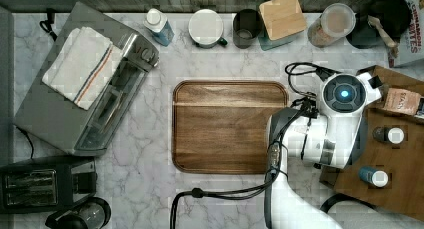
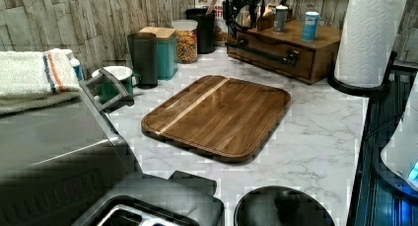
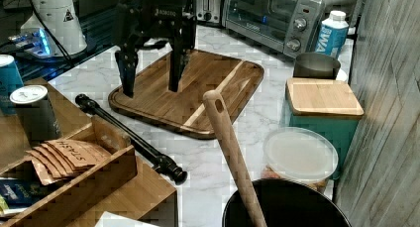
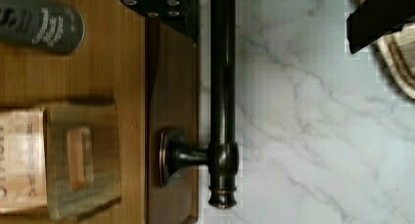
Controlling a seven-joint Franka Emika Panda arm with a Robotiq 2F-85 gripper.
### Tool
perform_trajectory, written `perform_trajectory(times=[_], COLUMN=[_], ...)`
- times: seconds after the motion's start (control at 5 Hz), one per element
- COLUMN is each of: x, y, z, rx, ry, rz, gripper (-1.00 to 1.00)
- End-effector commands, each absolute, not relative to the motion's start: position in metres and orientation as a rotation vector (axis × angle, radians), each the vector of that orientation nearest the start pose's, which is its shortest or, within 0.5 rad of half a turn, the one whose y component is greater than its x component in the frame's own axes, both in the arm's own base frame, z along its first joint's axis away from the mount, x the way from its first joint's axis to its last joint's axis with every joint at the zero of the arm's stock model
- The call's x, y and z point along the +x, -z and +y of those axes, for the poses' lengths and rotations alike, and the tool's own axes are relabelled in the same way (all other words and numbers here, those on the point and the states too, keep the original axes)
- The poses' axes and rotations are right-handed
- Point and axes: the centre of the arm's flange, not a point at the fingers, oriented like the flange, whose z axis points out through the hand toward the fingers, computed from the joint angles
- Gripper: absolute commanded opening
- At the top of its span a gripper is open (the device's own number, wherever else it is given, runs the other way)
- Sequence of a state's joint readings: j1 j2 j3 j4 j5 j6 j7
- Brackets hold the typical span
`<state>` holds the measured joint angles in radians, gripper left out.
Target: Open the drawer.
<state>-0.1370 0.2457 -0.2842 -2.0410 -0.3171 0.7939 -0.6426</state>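
Note:
The drawer (image 2: pixel 276 51) is the front of a low brown wooden cabinet (image 1: pixel 400 184) at the top view's right. Its long black bar handle (image 3: pixel 129 135) runs along the front on black mounts; in the wrist view the handle (image 4: pixel 222 77) stands just off the drawer front (image 4: pixel 173 87), which sits close against the cabinet. My gripper (image 3: pixel 150 90) hangs open above the handle's far end, one black finger (image 4: pixel 166 6) over the cabinet side and the other finger (image 4: pixel 379 18) over the marble. The handle lies between them, untouched. In the left view the gripper (image 2: pixel 244 9) hovers over the cabinet.
A wooden cutting board (image 1: pixel 230 126) lies mid-counter beside the cabinet. Two bottles (image 1: pixel 389 135) and a box of tea bags (image 3: pixel 64 155) sit on the cabinet top. A toaster oven (image 1: pixel 85 89), jars (image 1: pixel 332 24), a paper towel roll (image 2: pixel 369 36) and a pot with a wooden spoon (image 3: pixel 233 152) ring the counter.

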Motion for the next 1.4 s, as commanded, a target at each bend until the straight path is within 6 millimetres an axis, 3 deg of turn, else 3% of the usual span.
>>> perform_trajectory(times=[0.2,0.4,0.8,1.4], x=[0.518,0.508,0.500,0.503], y=[-0.302,-0.300,-0.277,-0.266], z=[-0.285,-0.298,-0.303,-0.274], rx=[-3.402,-3.422,-3.352,-3.285], ry=[0.026,0.008,0.034,0.061], rz=[0.675,0.662,0.645,0.703], gripper=[1.00,1.00,1.00,1.00])
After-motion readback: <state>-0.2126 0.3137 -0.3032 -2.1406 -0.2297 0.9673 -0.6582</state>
